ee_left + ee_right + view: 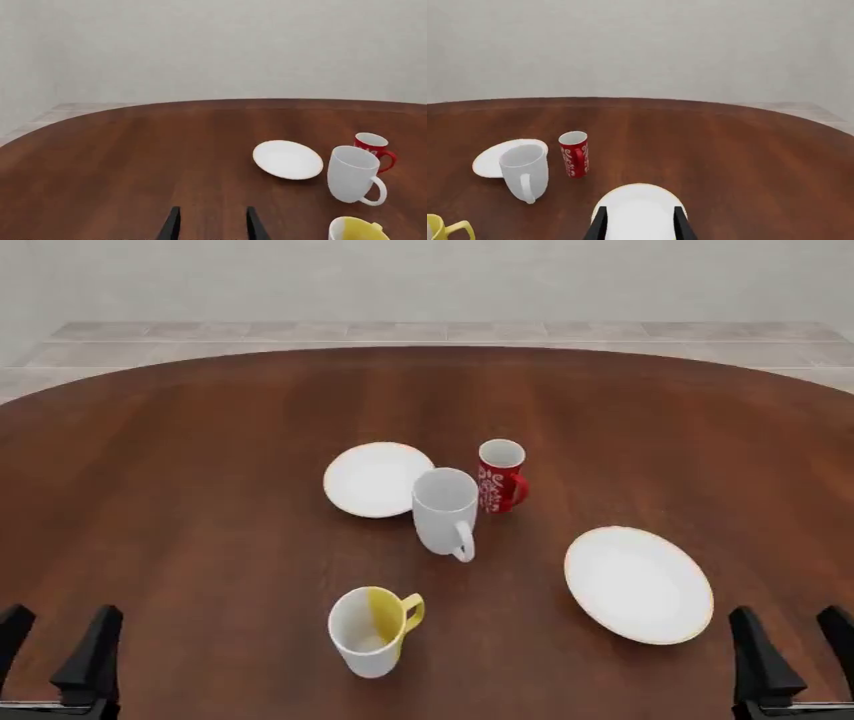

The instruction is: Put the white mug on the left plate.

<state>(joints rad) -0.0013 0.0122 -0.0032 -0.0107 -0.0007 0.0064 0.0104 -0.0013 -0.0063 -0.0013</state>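
Observation:
The white mug (445, 511) stands upright mid-table, handle toward the near edge, just right of and touching the edge of the left plate (376, 479). Both also show in the left wrist view, the white mug (353, 175) beside the left plate (287, 159), and in the right wrist view, the white mug (526, 171) in front of the left plate (490, 161). My left gripper (51, 650) sits open at the near left corner, far from the mug. My right gripper (790, 645) sits open at the near right corner. Neither holds anything.
A red patterned mug (501, 476) stands right behind the white mug. A white-and-yellow mug (370, 630) stands nearer the front edge. A larger white plate (638, 583) lies at the right, close to my right gripper. The wooden table (200, 460) is round-edged.

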